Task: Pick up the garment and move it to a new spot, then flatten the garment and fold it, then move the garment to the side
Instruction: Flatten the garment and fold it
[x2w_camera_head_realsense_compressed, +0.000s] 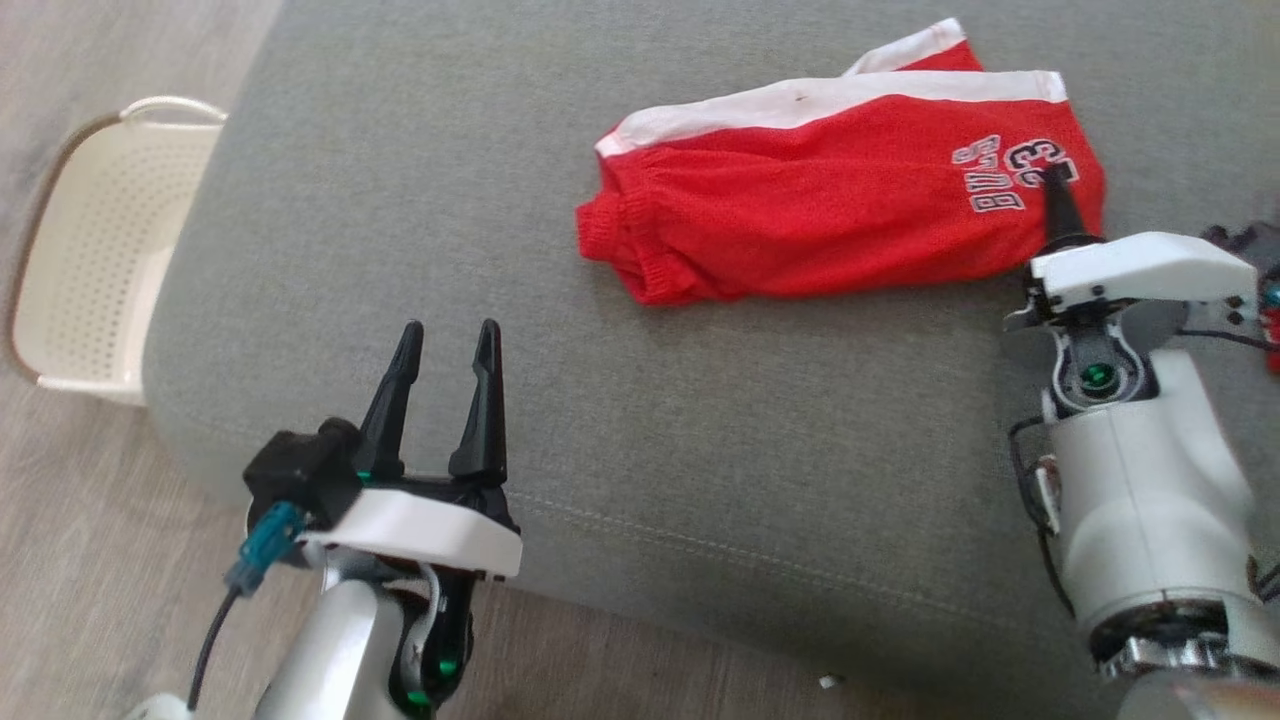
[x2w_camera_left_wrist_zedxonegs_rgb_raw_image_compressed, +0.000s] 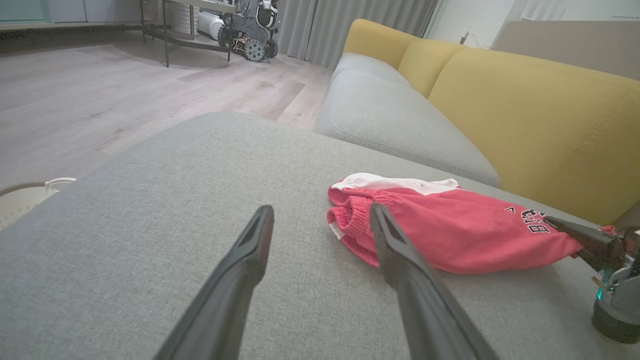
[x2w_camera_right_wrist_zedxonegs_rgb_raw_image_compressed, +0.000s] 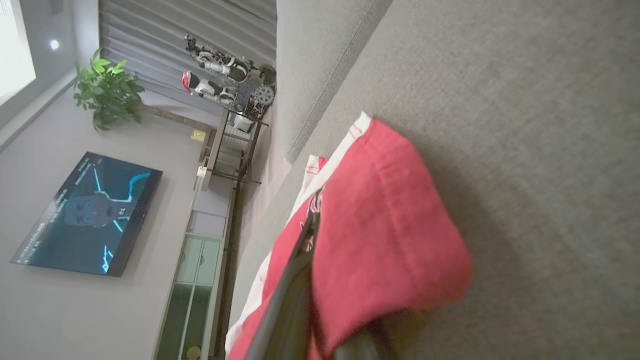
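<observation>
Head view, starting big: grey sofa cushion (x2w_camera_head_realsense_compressed: 700, 480), broad and flat, carrying everything that matters. Off its left edge, down on the floor, a pale perforated basket (x2w_camera_head_realsense_compressed: 90, 270).

On to the garment (x2w_camera_head_realsense_compressed: 820, 220): red shorts with a white band, lying toward the cushion's far right corner. Long axis left to right across the cushion, gathered waistband end to the left, printed leg end to the right. Looks doubled over rather than spread flat.

Now the right gripper (x2w_camera_head_realsense_compressed: 1052, 190): reaching in from the cushion's right edge, closed tight, pinching the printed end of the garment. Same story in the right wrist view, with red fabric draped over one finger and clamped by the other.

Then the left gripper (x2w_camera_head_realsense_compressed: 447, 345): jaws wide, holding nothing, hovering near the cushion's front edge, well apart from the garment. In the left wrist view, waistband end ahead and to the right of the fingers.

Reads as the folding step. Clearly the right arm's job, being the nearer one and already on the cloth: probably about to let go of that right end, leaving the garment on the cushion.
</observation>
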